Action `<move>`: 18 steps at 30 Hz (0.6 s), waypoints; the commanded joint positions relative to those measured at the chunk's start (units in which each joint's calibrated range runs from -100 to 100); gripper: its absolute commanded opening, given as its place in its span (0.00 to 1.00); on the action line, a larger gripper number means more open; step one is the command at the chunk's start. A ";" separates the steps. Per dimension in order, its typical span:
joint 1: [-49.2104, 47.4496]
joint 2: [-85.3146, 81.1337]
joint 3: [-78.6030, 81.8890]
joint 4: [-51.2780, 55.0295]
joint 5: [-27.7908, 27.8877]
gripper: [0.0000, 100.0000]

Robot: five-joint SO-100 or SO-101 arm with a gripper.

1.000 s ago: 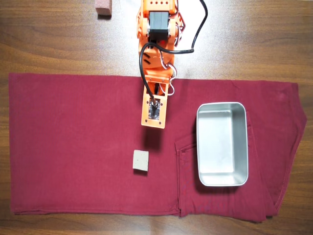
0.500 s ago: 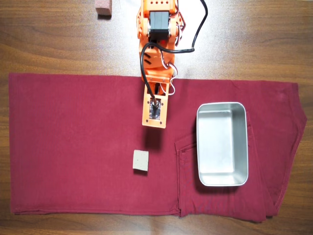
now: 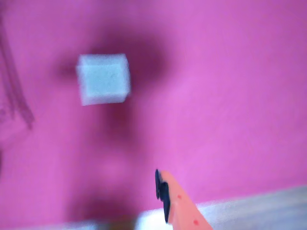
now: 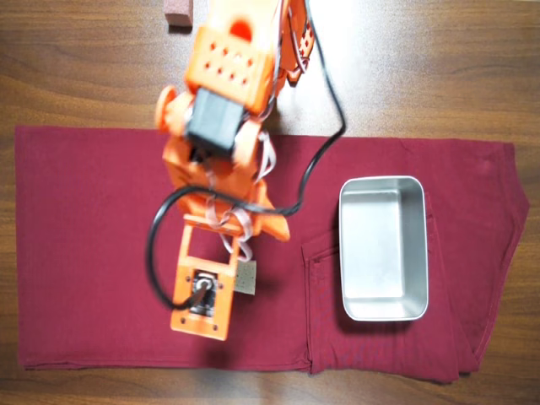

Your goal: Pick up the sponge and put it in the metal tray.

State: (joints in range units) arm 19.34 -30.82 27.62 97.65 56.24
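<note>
A dark wooden table [image 4: 439, 76] carried a maroon cloth [image 4: 93, 253] across its middle. In the overhead view, the orange arm [image 4: 221, 126] stretched over the cloth and hid only the left edge of the sponge [image 4: 246, 277], most of it showing beside its wrist. To the right, the metal tray [image 4: 384, 249] sat empty on the cloth. The blurred wrist view showed the whole sponge [image 3: 103, 79] lying free, well clear of one orange fingertip [image 3: 175, 203]. The claw's spread could not be told. A pinkish-brown block [image 4: 178, 14] sat at the table's top edge.
</note>
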 commanded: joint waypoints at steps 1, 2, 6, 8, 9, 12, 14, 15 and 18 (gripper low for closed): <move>3.11 10.35 -11.01 2.35 1.07 0.54; 3.02 11.86 -11.65 2.35 1.66 0.54; 3.59 20.74 -11.92 -5.12 2.69 0.56; 3.40 25.36 -11.92 -12.13 2.05 0.56; 3.40 27.04 -11.92 -14.62 1.90 0.56; 1.29 30.59 -11.92 -17.57 0.73 0.56; -0.24 32.19 -12.01 -18.77 0.10 0.56; -0.92 32.90 -12.01 -19.69 -0.34 0.56; -2.26 35.21 -12.01 -20.89 -1.37 0.54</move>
State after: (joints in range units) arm 17.85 3.91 17.77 77.93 55.36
